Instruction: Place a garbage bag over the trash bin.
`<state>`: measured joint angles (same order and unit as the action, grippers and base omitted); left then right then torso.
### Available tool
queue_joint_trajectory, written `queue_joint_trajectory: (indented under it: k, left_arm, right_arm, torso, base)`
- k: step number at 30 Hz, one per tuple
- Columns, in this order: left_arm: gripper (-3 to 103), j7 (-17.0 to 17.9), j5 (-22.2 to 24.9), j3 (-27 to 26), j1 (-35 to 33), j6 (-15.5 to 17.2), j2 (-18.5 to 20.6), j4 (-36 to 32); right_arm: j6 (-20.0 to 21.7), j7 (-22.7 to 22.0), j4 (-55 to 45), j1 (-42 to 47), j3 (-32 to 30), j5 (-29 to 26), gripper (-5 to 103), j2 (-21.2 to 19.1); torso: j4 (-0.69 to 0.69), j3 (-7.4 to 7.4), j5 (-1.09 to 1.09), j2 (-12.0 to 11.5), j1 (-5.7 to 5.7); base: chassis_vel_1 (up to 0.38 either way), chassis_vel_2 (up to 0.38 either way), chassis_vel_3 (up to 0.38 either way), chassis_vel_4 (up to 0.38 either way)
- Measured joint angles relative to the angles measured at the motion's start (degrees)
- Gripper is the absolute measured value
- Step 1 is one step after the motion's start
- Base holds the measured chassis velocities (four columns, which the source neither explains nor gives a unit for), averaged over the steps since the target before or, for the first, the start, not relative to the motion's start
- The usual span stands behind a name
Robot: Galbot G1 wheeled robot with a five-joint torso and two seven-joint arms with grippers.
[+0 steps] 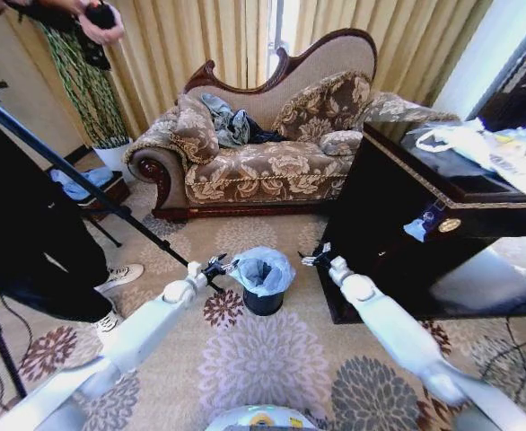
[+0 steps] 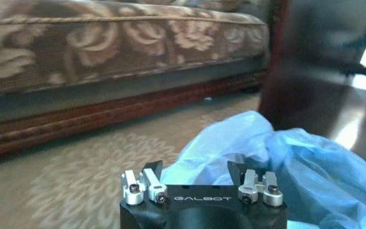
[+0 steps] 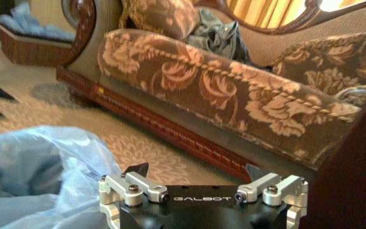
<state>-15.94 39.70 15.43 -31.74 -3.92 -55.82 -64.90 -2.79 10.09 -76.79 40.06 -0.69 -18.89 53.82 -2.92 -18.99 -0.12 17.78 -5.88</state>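
Thin, crinkly, pale blue translucent plastic garbage bag (image 1: 261, 269) sits over the mouth of the small black cylindrical trash bin (image 1: 263, 302); its rim is bunched around the bin top and the black wall shows below it. Bin stands on the floral patterned carpet (image 1: 263, 359), centre of head view, at 12 o'clock from the robot base.

Left claw (image 1: 218, 266) at 9 o'clock of the bin, just beside the bag edge. In the left wrist view the left claw (image 2: 196, 177) has its fingers spread, with blue film (image 2: 285, 162) lying just past them; cannot tell whether they touch it.

Right claw (image 1: 317, 259) at 3 o'clock of the bin, near the bag and apart from it. Right wrist view: fingers spread, nothing between them, bag (image 3: 36, 167) off to one side.

Brown floral upholstered sofa (image 1: 263, 153) at 12 o'clock beyond the bin. Dark wooden cabinet (image 1: 425, 233) at 2 o'clock.
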Motion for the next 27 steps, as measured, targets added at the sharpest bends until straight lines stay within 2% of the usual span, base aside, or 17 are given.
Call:
queue_joint_trajectory:
  k: [3, 4, 5, 6, 7, 9, 10, 13, 16, 21, 26, 27]
  left_arm:
    - [70, -0.8, -0.41, 3.49, 3.15, -0.74, -1.13, 2.69]
    - [70, -1.18, -0.42, 5.17, 4.99, -0.96, -2.42, 4.7]
    - [70, -1.4, -0.45, 6.07, 6.41, -1.13, -3.56, 6.39]
    - [70, -1.4, -0.45, 6.07, 6.41, -1.13, -3.56, 6.39]
    - [70, -1.57, -0.47, 6.9, 8.18, -1.36, -4.96, 8.36]
    - [70, -1.75, -0.69, 8.18, 10.92, -1.47, -7.81, 11.69]
    - [70, -1.75, -0.69, 8.18, 10.92, -1.47, -7.81, 11.69]
    - [70, -2.82, -2.35, 9.12, 13.91, -2.27, -11.49, 15.87]
    - [70, -3.47, -2.89, 9.78, 14.69, -2.38, -12.54, 16.91]
    - [70, -4.95, -4.59, 11.74, 14.88, -2.07, -12.53, 16.48]
    - [70, -6.51, -8.21, 13.37, 14.65, -1.98, -11.51, 15.33]
    - [70, -6.8, -10.09, 13.57, 14.64, -1.95, -11.34, 15.2]
  right_arm:
    - [0.37, 1.47, -4.74, 4.36, -3.16, -2.55, 100, -2.04]
    - [0.37, 3.44, -7.75, 7.64, -5.91, -5.08, 100, -2.87]
    - [0.32, 5.47, -9.54, 9.7, -7.93, -6.92, 100, -3.24]
    - [0.32, 5.47, -9.54, 9.7, -7.93, -6.92, 100, -3.24]
    - [-0.05, 8.18, -11.83, 12.39, -10.24, -9.21, 100, -3.68]
    - [-0.32, 10.78, -15.02, 15.64, -12.51, -11.59, 100, -4.25]
    - [-0.32, 10.78, -15.02, 15.64, -12.51, -11.59, 100, -4.25]
    - [-0.76, 11.68, -17.98, 18.01, -14.04, -12.37, 100, -4.43]
    - [-0.84, 11.6, -18.63, 18.39, -14.18, -12.36, 100, -4.24]
    - [-0.86, 11.0, -18.64, 17.78, -14.01, -12.04, 100, -3.55]
    - [-0.94, 10.74, -17.87, 17.0, -13.75, -11.4, 100, -3.01]
    - [-1.09, 10.72, -17.54, 16.91, -13.74, -11.24, 100, -2.85]
  torso:
    - [-0.01, 0.01, 0.05, 0.0, 0.0]
    - [0.01, 0.0, 0.09, 0.0, 0.0]
    - [0.01, 0.0, 0.03, 0.0, 0.0]
    - [0.01, 0.0, 0.03, 0.0, 0.0]
    - [-0.01, 0.01, 0.02, 0.0, 0.01]
    - [0.0, 0.0, 0.05, 0.0, 0.0]
    - [0.0, 0.0, 0.05, 0.0, 0.0]
    - [0.0, 0.0, 0.06, 0.0, 0.0]
    - [0.0, 0.0, 0.03, 0.0, 0.0]
    - [0.02, 0.0, 0.03, 0.0, 0.01]
    - [0.02, 0.0, 0.03, 0.0, 0.0]
    - [0.02, 0.01, 0.04, 0.0, 0.01]
  base:
    - [0.0, 0.0, 0.0, 0.0]
    - [0.0, 0.0, 0.0, 0.0]
    - [0.0, 0.0, 0.0, 0.0]
    - [0.0, 0.0, 0.0, 0.0]
    - [0.0, 0.0, 0.0, 0.0]
    - [0.0, 0.0, 0.0, 0.0]
    - [0.0, 0.0, 0.0, 0.0]
    - [0.0, 0.0, 0.0, 0.0]
    - [0.0, 0.0, 0.0, 0.0]
    - [0.0, 0.0, 0.0, 0.0]
    - [0.0, 0.0, 0.0, 0.0]
    - [0.0, 0.0, 0.0, 0.0]
